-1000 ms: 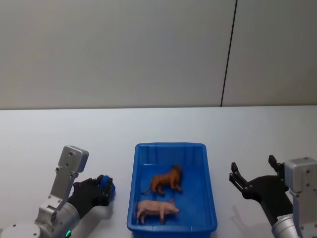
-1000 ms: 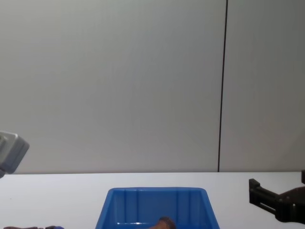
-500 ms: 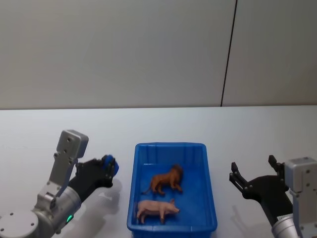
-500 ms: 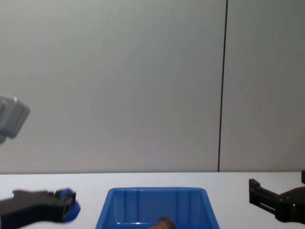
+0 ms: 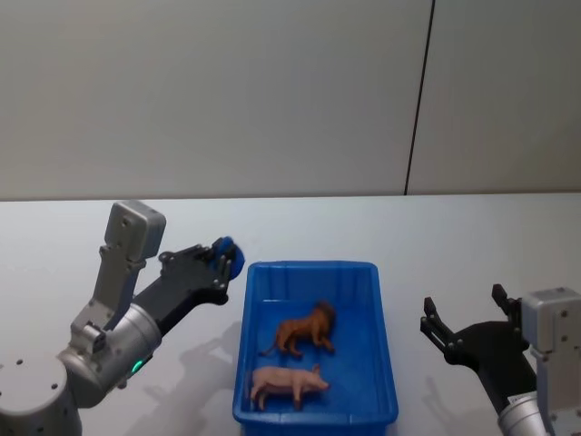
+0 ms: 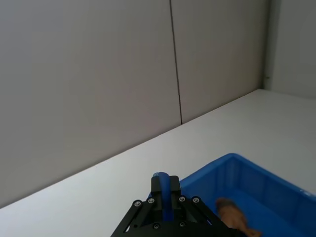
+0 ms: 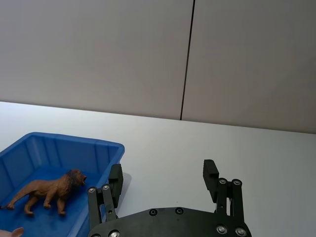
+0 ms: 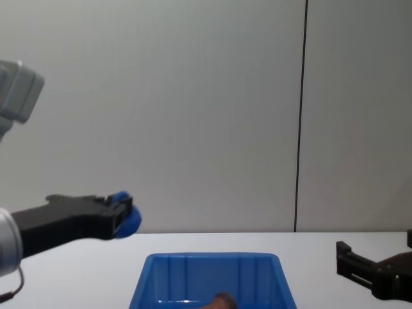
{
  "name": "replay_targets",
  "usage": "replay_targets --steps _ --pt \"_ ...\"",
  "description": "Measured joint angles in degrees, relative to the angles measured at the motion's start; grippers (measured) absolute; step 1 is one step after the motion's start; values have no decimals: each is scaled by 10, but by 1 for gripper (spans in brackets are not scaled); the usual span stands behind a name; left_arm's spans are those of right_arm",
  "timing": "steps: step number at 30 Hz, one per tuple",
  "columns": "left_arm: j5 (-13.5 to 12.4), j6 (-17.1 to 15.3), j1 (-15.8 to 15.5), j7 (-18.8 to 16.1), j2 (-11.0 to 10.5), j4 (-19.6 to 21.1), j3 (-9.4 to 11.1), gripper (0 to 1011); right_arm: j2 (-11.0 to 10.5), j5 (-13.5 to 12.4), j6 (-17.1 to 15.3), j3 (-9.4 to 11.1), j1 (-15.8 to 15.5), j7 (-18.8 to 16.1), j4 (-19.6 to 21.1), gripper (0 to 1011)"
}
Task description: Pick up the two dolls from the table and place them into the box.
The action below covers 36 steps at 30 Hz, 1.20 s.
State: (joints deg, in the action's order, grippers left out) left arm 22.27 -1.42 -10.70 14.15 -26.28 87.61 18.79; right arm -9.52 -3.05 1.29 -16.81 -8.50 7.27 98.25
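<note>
Left gripper (image 5: pixel 225 259) has risen, pinching something small and blue beside the box (image 5: pixel 386 363) holding both dolls; could clip its rim; right gripper (image 5: pixel 458 320) spread, parked.

The box (image 5: pixel 381 363) was bright blue. One doll, a lion (image 5: pixel 301 332), was reddish-brown; the other, a pig (image 5: pixel 287 384), was pale pink. The table (image 5: pixel 472 245) was plain white. The left gripper (image 5: pixel 225 257) was black and held something blue; the right gripper (image 5: pixel 463 320) was all black.
</note>
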Motion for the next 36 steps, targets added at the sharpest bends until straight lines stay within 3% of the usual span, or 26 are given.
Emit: replay_targets --steps 11,21,30,36 --pt "16 19 -20 82 10 -4 2 114 0 0 0 0 0 0 0 1001" --pt "29 13 -40 165 23 -17 10 405 0 0 0 0 0 0 0 1001" --pt "34 5 -48 201 29 -23 15 714 0 0 0 0 0 0 0 1001" --pt "36 3 -51 213 31 -25 17 860 0 0 0 0 0 0 0 1001"
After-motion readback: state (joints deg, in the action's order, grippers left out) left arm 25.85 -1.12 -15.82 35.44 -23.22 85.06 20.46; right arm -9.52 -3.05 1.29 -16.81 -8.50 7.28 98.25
